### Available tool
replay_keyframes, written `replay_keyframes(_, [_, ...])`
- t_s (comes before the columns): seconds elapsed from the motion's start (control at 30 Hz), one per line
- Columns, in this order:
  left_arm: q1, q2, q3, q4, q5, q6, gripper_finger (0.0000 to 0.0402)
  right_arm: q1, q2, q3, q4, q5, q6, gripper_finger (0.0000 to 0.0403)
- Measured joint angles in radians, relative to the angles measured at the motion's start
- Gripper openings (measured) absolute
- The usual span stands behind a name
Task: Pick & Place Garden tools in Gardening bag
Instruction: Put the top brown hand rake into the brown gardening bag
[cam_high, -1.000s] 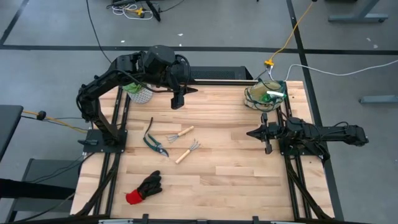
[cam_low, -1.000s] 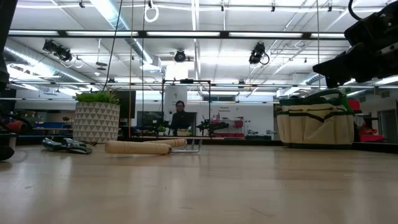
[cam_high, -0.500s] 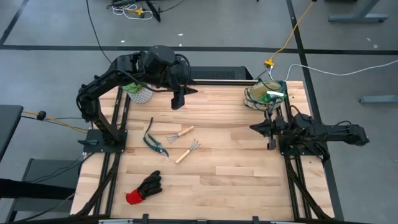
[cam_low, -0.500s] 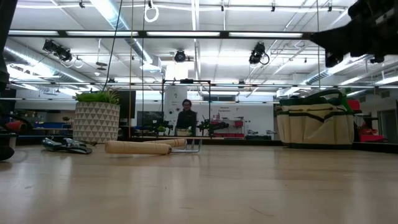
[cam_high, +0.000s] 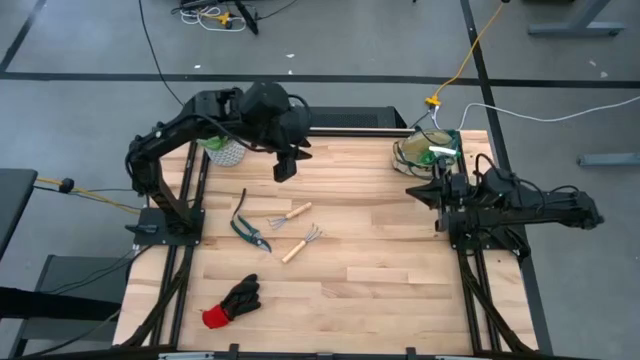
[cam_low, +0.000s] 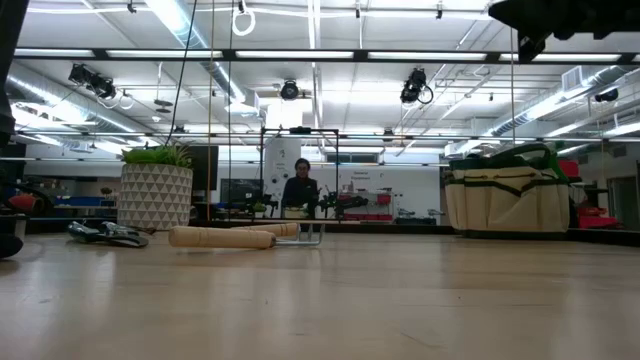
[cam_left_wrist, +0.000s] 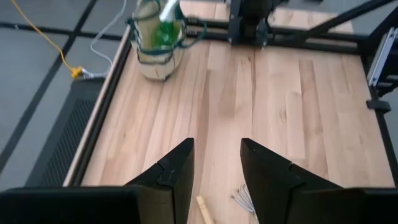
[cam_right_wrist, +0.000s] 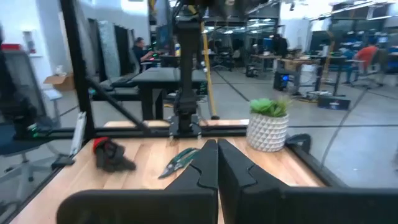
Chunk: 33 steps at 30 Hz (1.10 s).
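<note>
The beige gardening bag (cam_high: 428, 152) stands at the table's far right, and a green spray bottle (cam_left_wrist: 166, 14) sticks out of its top. On the wood left of centre lie the pruning shears (cam_high: 248, 226), the fork (cam_high: 290, 215) and the rake (cam_high: 302, 243). The black glove with a red cuff (cam_high: 232, 303) lies near the front edge. My left gripper (cam_left_wrist: 216, 144) hangs open above the far left of the table and slants down, with nothing between its fingers. My right gripper (cam_right_wrist: 217, 144) is shut and empty. It hovers level at the right side, just in front of the bag.
A leafy plant in a white patterned pot (cam_high: 225, 150) stands at the far left corner, under my left arm. Bare wood lies between the tools and the bag. A person (cam_low: 300, 190) stands in the room beyond the table.
My right gripper has risen well above the table, still shut and pointing toward the table's left. My left gripper has tipped somewhat further down where it is. Nothing on the table has moved.
</note>
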Motion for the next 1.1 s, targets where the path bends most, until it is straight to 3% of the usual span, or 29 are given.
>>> replay_keyframes(0.43, [0.0,0.001,-0.206,0.039,0.013,-0.021,0.014,0.0,0.098,0.148,-0.038,0.042,0.036,0.0])
replay_keyframes(0.77, [0.0,-0.069,-0.495,0.336,0.014,-0.062,0.0139,0.0,0.141,0.159,-0.066,0.037,0.063,0.0])
replay_keyframes(1.1, [-0.001,-0.194,-0.725,0.464,0.015,-0.1,0.0139,0.0,0.185,0.159,-0.059,0.068,0.078,0.0018])
